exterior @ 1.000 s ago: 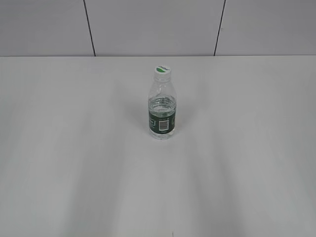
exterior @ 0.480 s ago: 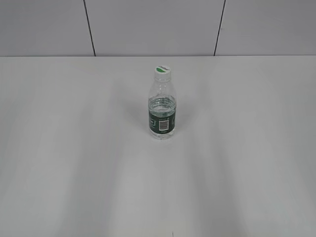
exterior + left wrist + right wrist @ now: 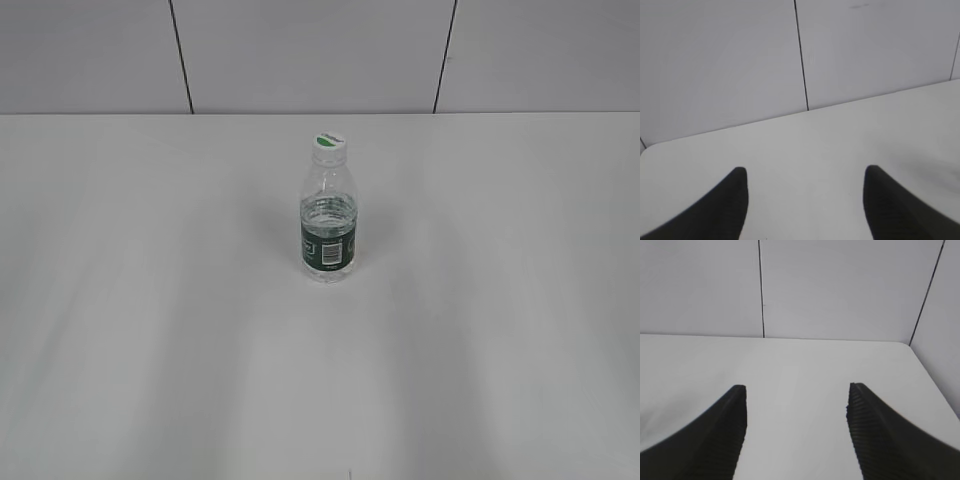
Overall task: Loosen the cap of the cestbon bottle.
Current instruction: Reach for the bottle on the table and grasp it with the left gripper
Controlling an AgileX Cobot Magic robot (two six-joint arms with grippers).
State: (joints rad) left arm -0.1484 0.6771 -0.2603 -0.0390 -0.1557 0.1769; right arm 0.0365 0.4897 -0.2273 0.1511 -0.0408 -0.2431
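The cestbon bottle stands upright at the middle of the white table in the exterior view, clear plastic with a dark green label band and a white barcode patch. Its white cap with a green mark sits on the neck. Neither arm shows in the exterior view. My left gripper is open and empty over bare table in the left wrist view. My right gripper is open and empty over bare table in the right wrist view. The bottle is out of both wrist views.
A white table runs back to a grey panelled wall with dark vertical seams. The table's right edge and corner show in the right wrist view, its left rear corner in the left wrist view.
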